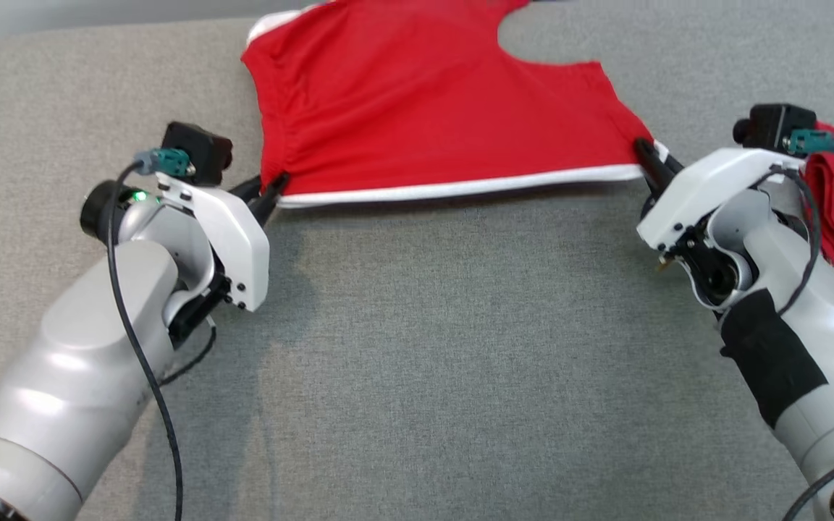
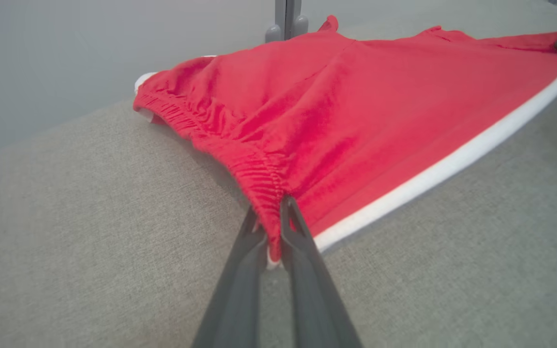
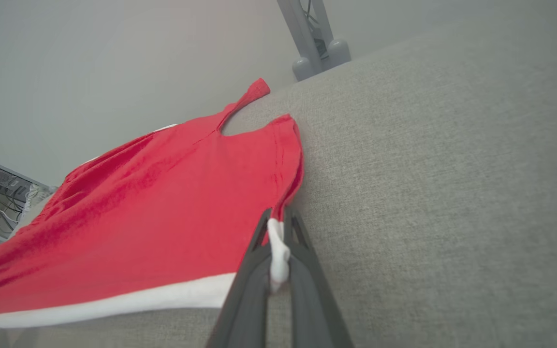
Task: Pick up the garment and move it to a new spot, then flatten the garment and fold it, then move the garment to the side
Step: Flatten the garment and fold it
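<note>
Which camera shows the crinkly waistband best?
Left wrist view: the waistband is close and sharp, running down to the fingers. Head view shows it small, from above; right wrist view, far and blurry.

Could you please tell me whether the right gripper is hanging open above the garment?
No, the right gripper is shut on a white-edged corner of the garment.
</note>
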`<state>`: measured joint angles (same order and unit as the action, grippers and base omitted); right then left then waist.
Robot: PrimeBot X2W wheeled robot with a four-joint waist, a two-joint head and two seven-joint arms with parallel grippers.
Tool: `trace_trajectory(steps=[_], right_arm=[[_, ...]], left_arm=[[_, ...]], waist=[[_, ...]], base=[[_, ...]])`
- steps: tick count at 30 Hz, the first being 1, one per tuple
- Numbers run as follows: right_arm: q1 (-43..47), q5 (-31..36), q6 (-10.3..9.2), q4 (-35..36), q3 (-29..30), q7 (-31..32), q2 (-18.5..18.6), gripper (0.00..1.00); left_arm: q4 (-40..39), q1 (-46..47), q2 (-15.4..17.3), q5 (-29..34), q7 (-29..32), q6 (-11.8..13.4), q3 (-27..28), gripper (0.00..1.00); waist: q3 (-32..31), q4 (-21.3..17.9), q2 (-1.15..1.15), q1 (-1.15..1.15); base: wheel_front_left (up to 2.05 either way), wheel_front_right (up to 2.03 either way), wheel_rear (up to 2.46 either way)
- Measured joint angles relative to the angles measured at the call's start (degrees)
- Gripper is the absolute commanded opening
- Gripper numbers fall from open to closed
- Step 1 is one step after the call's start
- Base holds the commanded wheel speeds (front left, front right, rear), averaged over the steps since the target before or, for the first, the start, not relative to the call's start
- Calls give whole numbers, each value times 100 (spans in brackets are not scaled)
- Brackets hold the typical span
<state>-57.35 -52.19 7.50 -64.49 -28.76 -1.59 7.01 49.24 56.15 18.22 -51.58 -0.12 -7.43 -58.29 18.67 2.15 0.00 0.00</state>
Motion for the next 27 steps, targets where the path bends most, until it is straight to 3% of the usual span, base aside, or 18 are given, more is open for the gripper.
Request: trace_trajectory(steps=[5, 16, 27], right_arm=[[698, -394, 1, 459, -277, 491, 431, 0], [1410, -792, 1, 1025, -563, 1144, 971, 0], [2217, -1473, 1, 2263, -708, 2061, 1747, 0]], left_arm=[[-205, -599, -43, -383, -196, 0, -266, 0], [-608, -1328, 5, -809, -397, -1, -445, 0], [-1241, -2102, 157, -1377, -385, 0, -458, 0]], waist=[[-515, 71, 0, 0], [-944, 196, 0, 0], [-1289, 328, 0, 0]], base=[[0, 0, 0], [0, 0, 0], [0, 0, 0]])
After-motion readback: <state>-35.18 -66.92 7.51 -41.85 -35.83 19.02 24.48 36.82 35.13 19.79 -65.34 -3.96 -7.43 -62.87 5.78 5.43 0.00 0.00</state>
